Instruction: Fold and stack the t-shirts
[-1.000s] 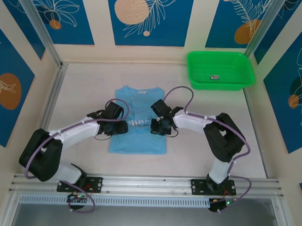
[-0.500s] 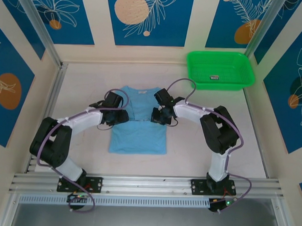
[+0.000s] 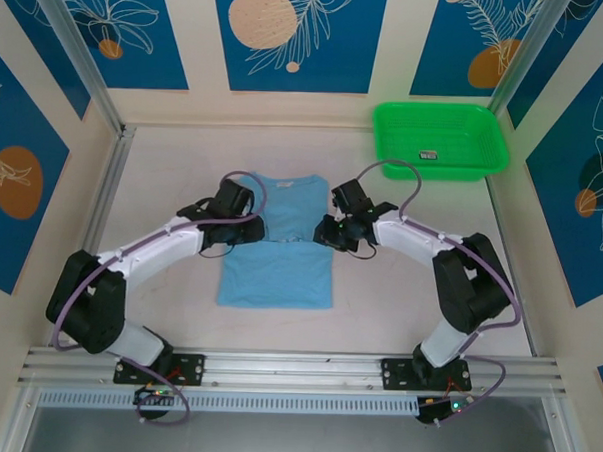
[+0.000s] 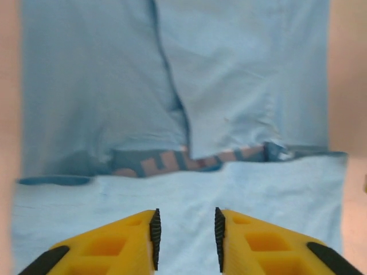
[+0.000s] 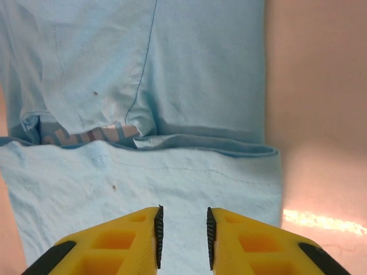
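A light sky-blue t-shirt lies flat in the middle of the table, its sides folded in. A flap of it lies across the middle and covers most of the chest lettering, of which a thin strip peeks out at the flap's edge. My left gripper hovers at the shirt's left edge, and my right gripper at its right edge. In the left wrist view the gripper is open over pale fabric with nothing between its pads. The right gripper is likewise open and holds nothing.
A bright green basket stands at the back right with a small dark item inside. Aluminium posts and patterned walls close the table on three sides. Bare table runs along both sides of the shirt.
Both grippers have moved toward the back and a flap of the shirt now covers the lettering. The right jaws have opened, the left have narrowed, and the right gripper has shifted right.
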Motion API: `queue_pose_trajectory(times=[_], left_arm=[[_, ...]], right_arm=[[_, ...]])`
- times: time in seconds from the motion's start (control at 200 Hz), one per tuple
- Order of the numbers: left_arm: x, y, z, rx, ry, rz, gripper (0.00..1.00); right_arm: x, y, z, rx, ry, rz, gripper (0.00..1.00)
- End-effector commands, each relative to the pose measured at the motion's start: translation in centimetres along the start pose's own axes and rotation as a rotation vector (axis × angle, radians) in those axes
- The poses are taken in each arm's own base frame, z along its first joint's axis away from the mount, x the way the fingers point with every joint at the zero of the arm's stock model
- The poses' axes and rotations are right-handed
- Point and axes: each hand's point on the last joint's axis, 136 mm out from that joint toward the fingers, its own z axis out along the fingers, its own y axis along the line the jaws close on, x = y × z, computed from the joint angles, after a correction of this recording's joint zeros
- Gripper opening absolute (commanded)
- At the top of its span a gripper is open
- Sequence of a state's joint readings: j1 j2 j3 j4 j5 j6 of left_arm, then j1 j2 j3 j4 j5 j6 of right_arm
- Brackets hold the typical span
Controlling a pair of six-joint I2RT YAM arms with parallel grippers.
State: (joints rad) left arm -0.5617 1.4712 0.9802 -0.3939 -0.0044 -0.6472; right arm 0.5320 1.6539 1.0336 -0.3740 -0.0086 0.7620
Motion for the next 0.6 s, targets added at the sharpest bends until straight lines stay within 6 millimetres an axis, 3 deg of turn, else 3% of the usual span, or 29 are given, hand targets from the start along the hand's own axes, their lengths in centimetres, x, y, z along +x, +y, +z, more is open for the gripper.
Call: queue_pose_trajectory(times=[0.0,0.085,0.265,0.38,0.495,0.595], left_arm=[[2.2,-1.2,2.0,0.039,0.081,0.042,0.27],[3.2,-1.1,4.0,0.029,0.129,0.048,0.23],[3.5,4.4,6.1,-0.185,0.131,0.042,0.25],[4.1,7.0,7.2,-0.206,0.16,-0.028,0.28],[5.3,8.4,8.0,-0.183,0.197,-0.109,0.3],[5.3,8.5,7.6,-0.164,0.19,-0.13,0.4]], right_arm=[[-0.1,0.1,0.3,-0.074,0.023,0.038,0.28],[-0.1,0.0,1.2,-0.118,0.077,0.09,0.25],[-0.6,-1.0,2.9,-0.142,0.129,0.169,0.25],[-0.7,-2.4,3.7,-0.093,0.143,0.207,0.25],[-0.8,-2.6,3.9,-0.09,0.155,0.219,0.25],[-0.7,-2.6,4.1,-0.085,0.16,0.221,0.25]])
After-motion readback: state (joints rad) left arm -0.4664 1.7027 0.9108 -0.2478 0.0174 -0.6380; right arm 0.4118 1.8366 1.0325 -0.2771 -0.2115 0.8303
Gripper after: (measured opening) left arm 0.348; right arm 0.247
